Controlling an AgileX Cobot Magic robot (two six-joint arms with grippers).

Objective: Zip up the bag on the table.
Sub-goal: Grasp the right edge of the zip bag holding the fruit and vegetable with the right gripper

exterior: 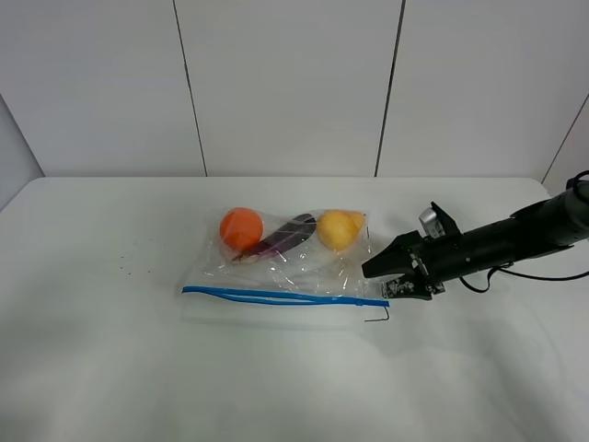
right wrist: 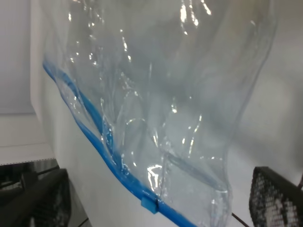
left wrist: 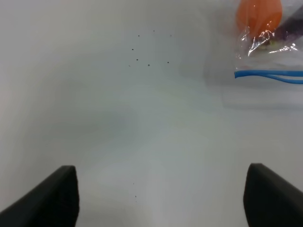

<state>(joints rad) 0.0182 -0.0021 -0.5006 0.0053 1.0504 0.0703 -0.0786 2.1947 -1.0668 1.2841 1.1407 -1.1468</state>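
The bag [exterior: 276, 267] lies flat in the middle of the table [exterior: 110, 368], clear and crinkly, with an orange fruit [exterior: 241, 228], a purple vegetable [exterior: 287, 234] and a yellow fruit [exterior: 339, 228] inside. Its blue zipper strip [exterior: 276, 296] runs along the near edge. My right gripper [exterior: 375, 281] is at the bag's right end, open, with the bag's corner [right wrist: 180, 142] and the blue slider [right wrist: 150, 204] between its fingers [right wrist: 279, 198]. My left gripper [left wrist: 161, 189] is open over bare table, well away from the bag's left end [left wrist: 270, 56]; the exterior high view does not show it.
A small black bent mark [exterior: 377, 318] lies just off the bag's right near corner. Tiny dark specks [exterior: 124, 269] dot the table to the left of the bag. White wall panels [exterior: 285, 83] stand behind the table's far edge.
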